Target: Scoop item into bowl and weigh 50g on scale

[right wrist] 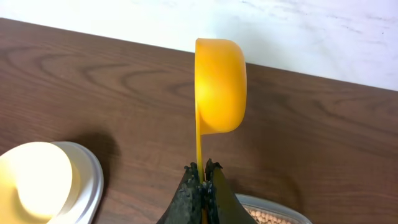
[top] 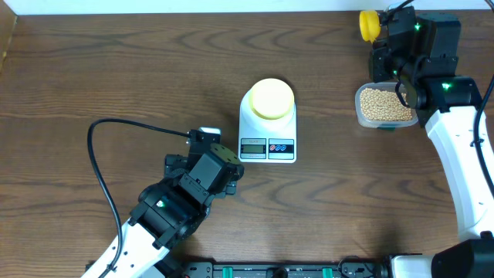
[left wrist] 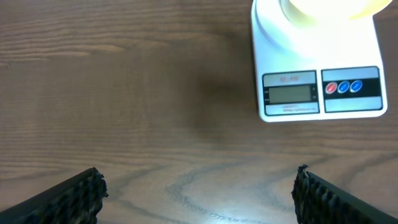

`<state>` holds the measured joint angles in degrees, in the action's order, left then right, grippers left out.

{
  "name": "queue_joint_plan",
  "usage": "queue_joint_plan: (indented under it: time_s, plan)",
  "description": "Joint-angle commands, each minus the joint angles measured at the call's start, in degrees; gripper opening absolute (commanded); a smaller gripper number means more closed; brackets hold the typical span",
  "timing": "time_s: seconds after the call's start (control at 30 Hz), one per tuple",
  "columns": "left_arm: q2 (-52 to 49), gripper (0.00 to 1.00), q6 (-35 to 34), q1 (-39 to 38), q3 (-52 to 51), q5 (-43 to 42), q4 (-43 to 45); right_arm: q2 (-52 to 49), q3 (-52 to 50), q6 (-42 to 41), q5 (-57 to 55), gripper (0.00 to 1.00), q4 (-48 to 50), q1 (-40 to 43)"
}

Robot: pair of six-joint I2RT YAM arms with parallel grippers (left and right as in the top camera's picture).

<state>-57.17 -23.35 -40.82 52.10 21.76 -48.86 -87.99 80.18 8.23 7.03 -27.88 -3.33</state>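
Though clenching right pincer [right wrist: 202, 179] on handle of bright yellow plastic scoop [right wrist: 219, 87], had apparently moved no small tan beans [top: 384, 103] from clear tub [top: 358, 107] to pale yellow round bowl [top: 271, 98] atop white flat scale [top: 267, 147]; held left pincer [left wrist: 199, 180] released nearby.

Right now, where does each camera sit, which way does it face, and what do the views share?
Overhead: above the table, facing straight down; both arms show, the scale at centre.
Left wrist: well above the table behind the open left gripper, facing steeply down at bare wood and the scale; its two fingers show.
Right wrist: behind the right gripper, shut on the scoop handle, facing the table's edge and a pale surface beyond.
Shared: the bowl on the scale appears in all three.
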Motion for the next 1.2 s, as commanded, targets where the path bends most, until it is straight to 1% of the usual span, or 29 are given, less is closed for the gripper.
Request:
queue_joint_plan:
  time_s: [0.0,0.07,0.27,0.33,0.43,0.5,0.6,0.67,0.77,0.8,0.87,0.9,0.93,1.07,1.17]
  plan:
    - [-0.07,0.98,-3.04,0.13,0.48,1.2,3.19,0.33,0.22,0.39,0.22,0.01,0.24,-0.09]
    - [-0.07,0.98,-4.46,0.13,0.48,1.22,5.95,0.33,0.22,-0.07,0.26,0.01,0.22,-0.09]
    - [-0.55,0.98,-4.48,0.13,0.48,1.16,11.82,0.33,0.22,-0.09,1.07,0.01,0.24,-0.09]
    - [-0.52,0.98,-5.55,0.13,0.48,-0.37,15.23,0.33,0.22,-0.96,1.07,0.01,-0.04,-0.09]
    - [-0.52,0.98,-5.97,0.13,0.48,-7.45,20.7,0.33,0.22,-2.16,2.25,0.01,-0.63,-0.09]
    - [-0.55,0.98,-5.95,0.13,0.48,-12.41,22.45,0.33,0.22,-2.19,3.63,0.01,-0.68,-0.15]
    - [-0.55,0.98,-5.92,0.13,0.48,-19.8,22.8,0.33,0.22,-2.54,6.58,0.01,-1.11,-0.13]
    - [-0.55,0.98,-5.92,0.13,0.48,-23.78,22.84,0.33,0.22,-4.66,8.15,0.01,-2.45,-0.13]
    - [-0.55,0.99,-5.92,0.13,0.48,-27.41,21.88,0.33,0.22,-7.1,11.26,0.01,-5.33,-0.15]
    - [-0.57,0.88,-5.97,0.13,0.48,-28.06,21.2,0.33,0.22,-7.48,12.02,0.01,-6.27,-0.15]
    - [-0.68,0.49,-5.9,0.13,0.44,-28.55,19.96,0.33,0.22,-7.56,12.94,0.01,-7.93,-0.13]
    - [-0.9,0.24,-5.9,0.13,0.39,-28.02,19.87,0.33,0.22,-7.58,13.07,0.01,-8.72,-0.13]
    - [-1.27,0.08,-5.92,0.13,0.37,-27.45,19.78,0.33,0.22,-7.58,13.05,0.01,-9.66,-0.13]
    - [-4.28,0.07,-5.88,0.13,0.35,-25.7,19.56,0.33,0.22,-7.65,13.05,0.01,-12.24,-0.13]
    - [-8.24,0.07,-5.79,0.11,0.35,-26.4,19.26,0.33,0.22,-9.55,13.05,0.01,-13.11,-0.13]
